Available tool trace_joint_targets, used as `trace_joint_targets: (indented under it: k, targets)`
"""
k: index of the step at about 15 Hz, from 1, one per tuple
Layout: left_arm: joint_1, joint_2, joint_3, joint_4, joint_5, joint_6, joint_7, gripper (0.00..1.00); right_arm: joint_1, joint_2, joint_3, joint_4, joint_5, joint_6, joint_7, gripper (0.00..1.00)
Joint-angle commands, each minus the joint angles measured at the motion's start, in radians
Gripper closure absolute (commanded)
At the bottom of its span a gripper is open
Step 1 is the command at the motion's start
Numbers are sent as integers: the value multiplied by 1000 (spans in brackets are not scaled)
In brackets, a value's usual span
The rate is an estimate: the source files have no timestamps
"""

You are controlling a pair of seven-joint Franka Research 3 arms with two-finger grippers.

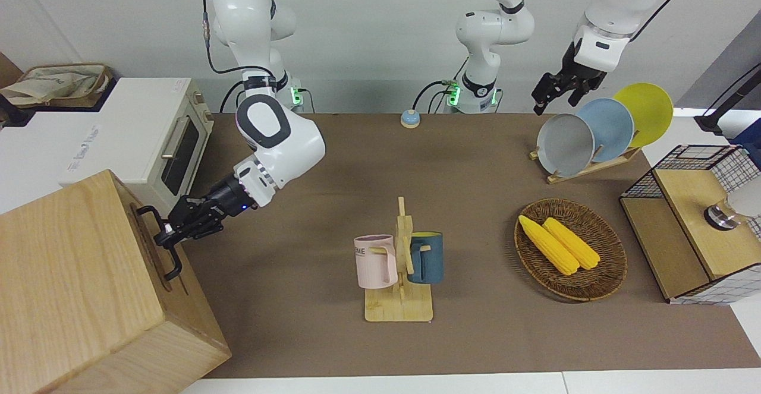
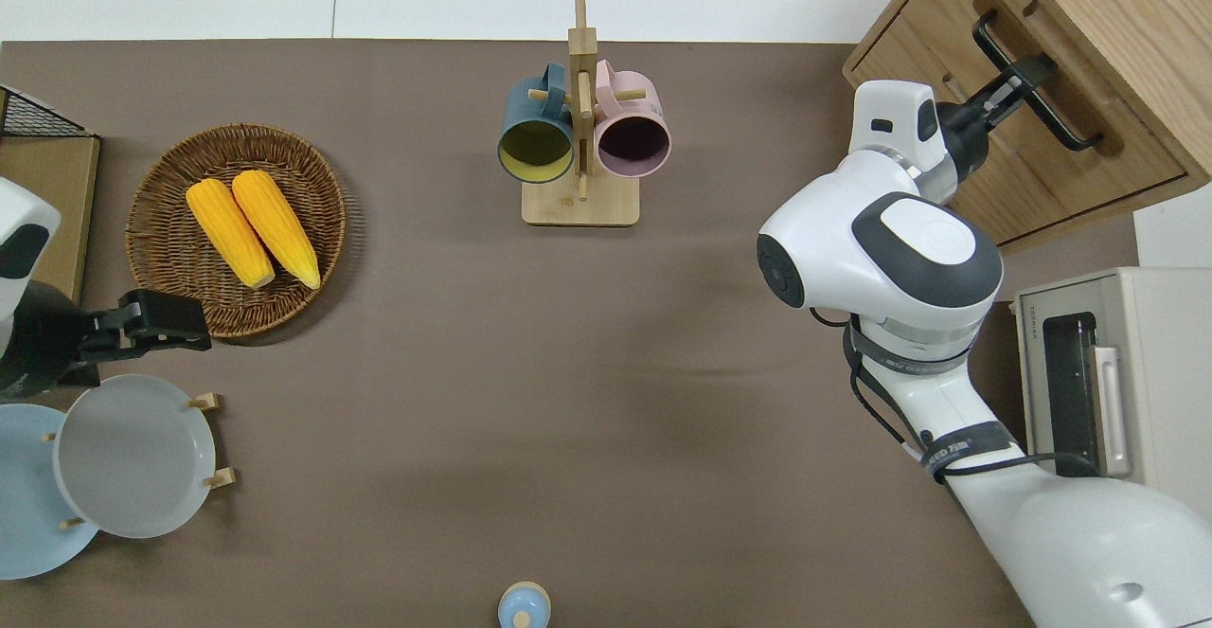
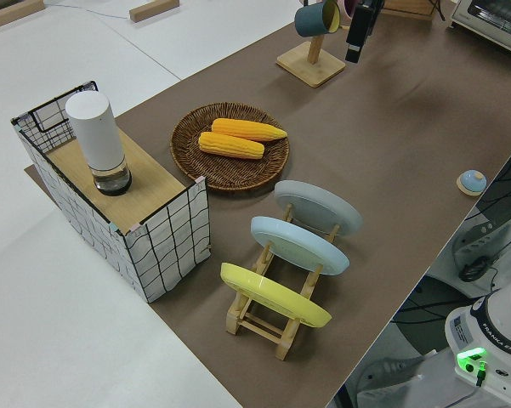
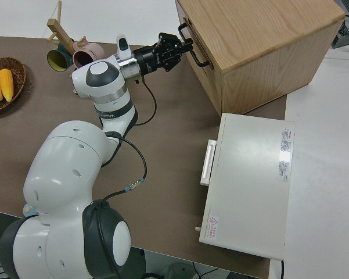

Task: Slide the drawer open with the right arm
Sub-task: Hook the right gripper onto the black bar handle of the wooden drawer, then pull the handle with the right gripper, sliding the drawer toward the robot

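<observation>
Gripping black bar handle (image 2: 1034, 80) of drawer (image 2: 1008, 140), right claw (image 2: 1027, 79) closed on it; left claw (image 2: 161, 320) parked, fingers wide open

The black bar handle (image 2: 1037, 79) of the drawer (image 2: 1023, 126) is clasped by the right gripper (image 2: 1027, 74) at the worktop's (image 2: 473, 344) far corner at the right arm's end; the left arm is parked.

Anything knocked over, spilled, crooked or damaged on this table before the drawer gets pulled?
Nothing stands out. The right gripper is at the black bar handle of the drawer, which looks closed. Both mugs hang on their rack, the two corn cobs lie in the wicker basket, and the plates stand in their holder. The left arm is parked.
</observation>
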Motion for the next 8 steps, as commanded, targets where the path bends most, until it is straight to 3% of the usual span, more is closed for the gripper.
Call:
trace_joint_targets:
  k: [1,8]
  targets:
    - [-1,-8,4,4,-1,-17,9,7,-2,4,2,10,-33,7,-5,948]
    - [-1,-8,4,4,-1,-15,9,7,15,-1,24,10,-17,-44,-11,978]
